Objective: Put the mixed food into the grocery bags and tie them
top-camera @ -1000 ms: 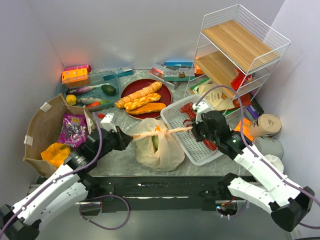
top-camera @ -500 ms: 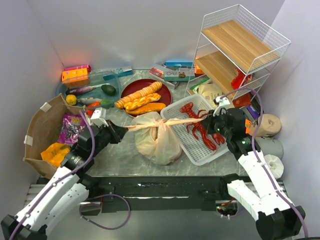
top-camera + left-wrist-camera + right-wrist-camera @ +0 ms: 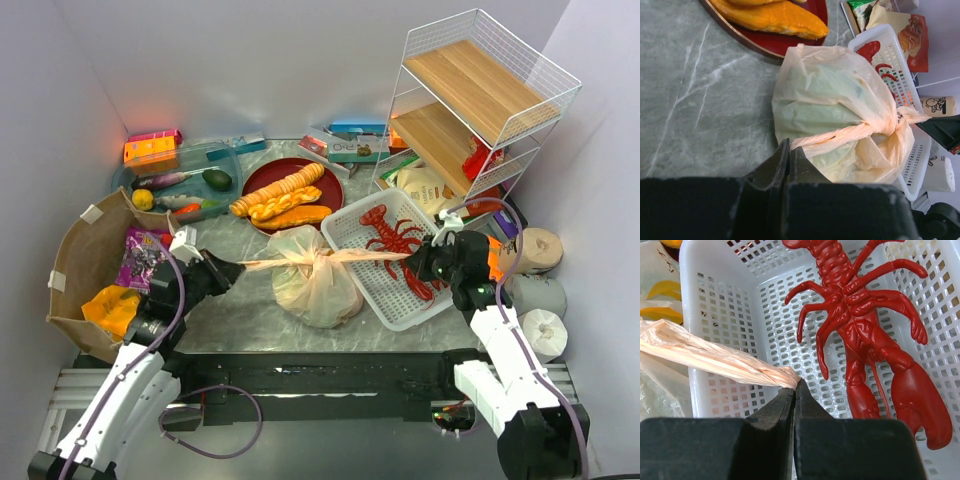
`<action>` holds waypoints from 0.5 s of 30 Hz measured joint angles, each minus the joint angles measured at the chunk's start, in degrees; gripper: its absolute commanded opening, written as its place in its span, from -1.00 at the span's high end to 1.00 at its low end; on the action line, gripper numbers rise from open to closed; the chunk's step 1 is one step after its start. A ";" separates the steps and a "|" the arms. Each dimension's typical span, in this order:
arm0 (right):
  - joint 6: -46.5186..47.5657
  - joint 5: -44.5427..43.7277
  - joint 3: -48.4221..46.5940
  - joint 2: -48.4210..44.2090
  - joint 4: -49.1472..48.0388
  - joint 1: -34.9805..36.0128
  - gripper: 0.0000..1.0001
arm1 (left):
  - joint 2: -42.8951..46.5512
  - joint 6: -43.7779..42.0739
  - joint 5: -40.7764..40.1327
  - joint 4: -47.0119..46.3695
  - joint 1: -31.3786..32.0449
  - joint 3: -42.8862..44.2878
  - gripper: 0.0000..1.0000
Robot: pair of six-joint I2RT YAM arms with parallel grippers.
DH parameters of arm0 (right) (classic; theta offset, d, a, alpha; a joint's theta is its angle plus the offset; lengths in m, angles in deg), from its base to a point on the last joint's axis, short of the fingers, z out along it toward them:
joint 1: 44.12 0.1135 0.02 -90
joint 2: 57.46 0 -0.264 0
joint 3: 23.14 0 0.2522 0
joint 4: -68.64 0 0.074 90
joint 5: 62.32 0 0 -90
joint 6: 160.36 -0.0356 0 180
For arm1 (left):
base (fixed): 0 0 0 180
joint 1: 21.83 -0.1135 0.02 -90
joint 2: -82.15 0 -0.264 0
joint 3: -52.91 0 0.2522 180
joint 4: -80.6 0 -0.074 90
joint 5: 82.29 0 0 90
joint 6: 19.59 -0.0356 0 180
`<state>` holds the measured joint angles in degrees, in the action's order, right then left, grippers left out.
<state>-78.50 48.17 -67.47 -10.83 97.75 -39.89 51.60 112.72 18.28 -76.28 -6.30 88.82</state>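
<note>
Both arms have backed away from each other over the last second, and that's the tightening pull. The left gripper (image 3: 236, 267) is pressed together on the end of one twisted handle strand (image 3: 840, 137), which comes right out from between its tips. The right gripper (image 3: 412, 263) is pinched shut the same way on the other strand (image 3: 715, 357). A second ago the two sat much closer in, with the right one hanging over the white basket (image 3: 385, 300). Now it's pulled back past the red lobster (image 3: 398, 248), which sits uncovered just beyond its tips. Between the grippers the strands run in one taut line, and the knot (image 3: 322, 257) sits about midway between them, bunched on top of the tan plastic bag (image 3: 315, 288). The bag rests on the table below that line, touching the basket's near edge on the right gripper's side. I'd say the knot is basically cinched, so this bag looks about done. Behind and outboard of the left gripper, the brown paper bag (image 3: 85, 262) lies open with a purple snack packet (image 3: 145, 256) and an orange packet (image 3: 112, 306) inside. Its handles aren't tied yet, so that's probably what's left.
</note>
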 measured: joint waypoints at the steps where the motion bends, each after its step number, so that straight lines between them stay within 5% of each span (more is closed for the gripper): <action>1: -0.02 0.39 0.15 0.00 -0.35 -0.42 1.00 | 0.24 0.42 0.37 0.13 -0.57 -0.37 0.98; 15: -0.46 7.23 2.82 0.00 -2.21 -7.23 1.00 | 3.50 3.69 3.45 2.97 -4.15 -1.53 0.98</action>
<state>-78.96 55.40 -64.65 -10.83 95.54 -47.12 55.10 116.41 21.73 -73.30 -10.45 87.29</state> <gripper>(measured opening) 0.013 0.029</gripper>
